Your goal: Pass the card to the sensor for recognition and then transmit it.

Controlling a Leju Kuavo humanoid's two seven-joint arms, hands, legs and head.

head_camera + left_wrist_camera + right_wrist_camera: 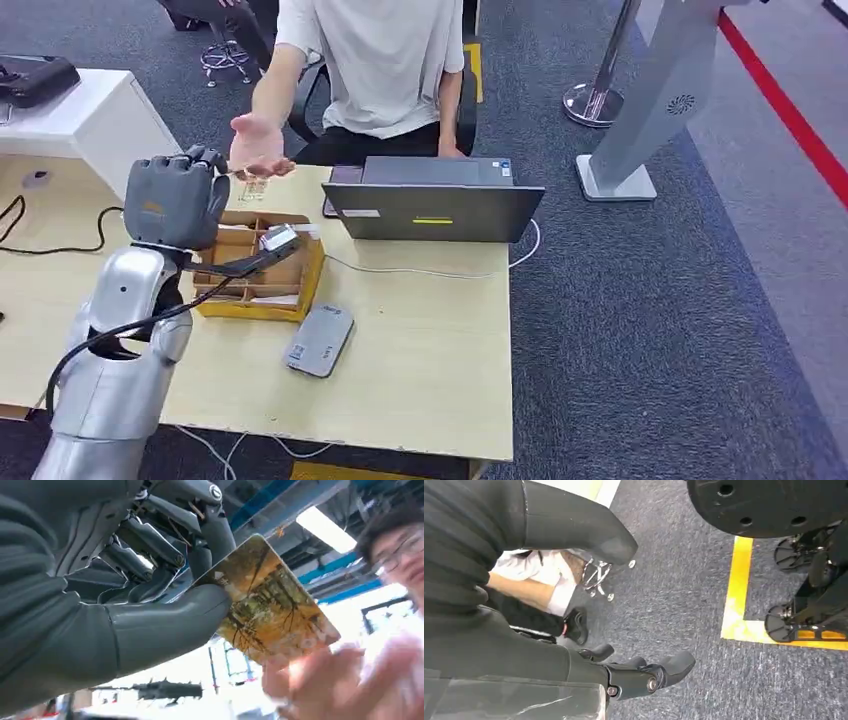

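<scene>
My left hand (178, 198) is raised above the table's far left part, next to a person's open palm (256, 146). In the left wrist view my left hand (150, 580) pinches a card (270, 605) with a yellow-brown picture between thumb and fingers, and the person's blurred hand (345, 685) reaches up close under the card's free end. The grey flat sensor (320, 340) lies on the table in front of the yellow box. My right hand (574, 605) hangs beside the table over the carpet, its thumb and fingers apart with nothing in them.
A yellow cardboard box with dividers (262, 275) stands beside my left arm. An open laptop (432, 205) with a white cable sits at the table's far side, in front of the seated person (370, 60). A white side table (90, 115) stands at the left.
</scene>
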